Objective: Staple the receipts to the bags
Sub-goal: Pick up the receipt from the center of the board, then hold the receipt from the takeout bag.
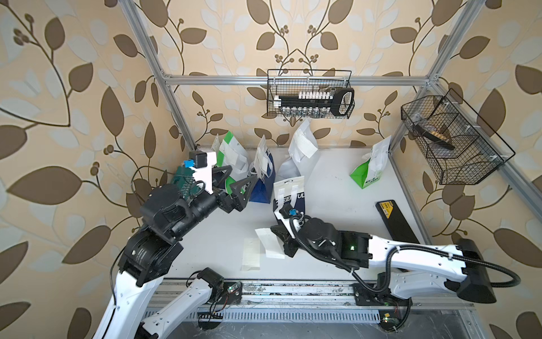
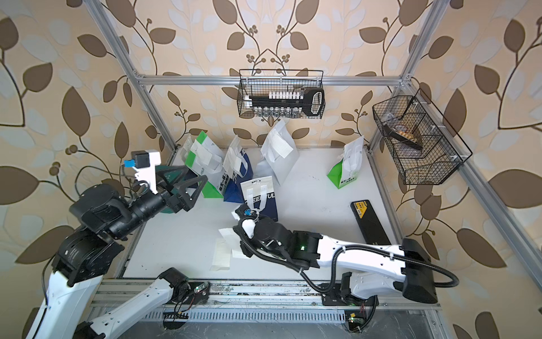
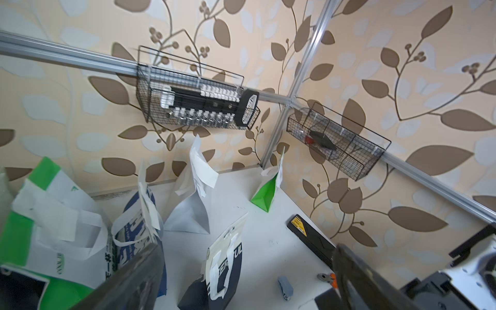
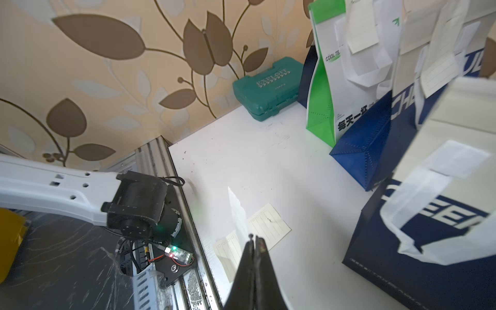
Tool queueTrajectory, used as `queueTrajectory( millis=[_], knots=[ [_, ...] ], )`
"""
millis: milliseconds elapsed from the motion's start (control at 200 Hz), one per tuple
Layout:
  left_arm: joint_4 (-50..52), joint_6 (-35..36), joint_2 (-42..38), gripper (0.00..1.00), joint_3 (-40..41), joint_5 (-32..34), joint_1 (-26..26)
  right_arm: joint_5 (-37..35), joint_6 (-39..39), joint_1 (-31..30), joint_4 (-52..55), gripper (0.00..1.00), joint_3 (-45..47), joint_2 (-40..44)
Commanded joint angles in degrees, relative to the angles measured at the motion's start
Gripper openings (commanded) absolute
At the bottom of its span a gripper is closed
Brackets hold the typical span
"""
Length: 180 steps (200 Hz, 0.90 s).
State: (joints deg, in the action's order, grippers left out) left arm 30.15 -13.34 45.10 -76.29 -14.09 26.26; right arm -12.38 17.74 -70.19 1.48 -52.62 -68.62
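We see our R gripper (image 4: 252, 238) pinched shut on a receipt (image 4: 237, 209). The navy bag (image 1: 289, 195) w/ letters stands just past it, so we think it's nearer. L gripper (image 1: 243, 172) is wide, empty.

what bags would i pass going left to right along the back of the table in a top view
left green bag → navy bag → white bag → right green bag
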Motion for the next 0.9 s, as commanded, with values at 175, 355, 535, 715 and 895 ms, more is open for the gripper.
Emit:
queueTrajectory(
  millis=[175,355,535,715,895],
  knots=[
    [-4.6,8.3,13.5,0.95,-0.4,-13.1,0.0,17.4,-3.7,17.8,-0.5,0.00,5.8,8.3],
    [-7.1,10.0,19.5,0.94,0.1,-14.5,0.0,26.4,-3.8,27.0,-5.3,0.00,4.8,7.1],
    [-7.6,10.3,24.9,0.89,-1.1,-15.2,-0.7,31.0,-3.1,32.0,-9.6,0.00,2.1,2.6],
    [-7.0,10.4,28.0,0.86,-1.1,-14.8,-1.0,32.2,-2.2,33.6,-13.0,0.00,0.8,-0.5],
    [-6.7,10.5,30.2,0.83,-1.4,-16.0,-1.0,31.6,-1.5,34.9,-14.7,0.00,0.7,-1.7]
  ],
)
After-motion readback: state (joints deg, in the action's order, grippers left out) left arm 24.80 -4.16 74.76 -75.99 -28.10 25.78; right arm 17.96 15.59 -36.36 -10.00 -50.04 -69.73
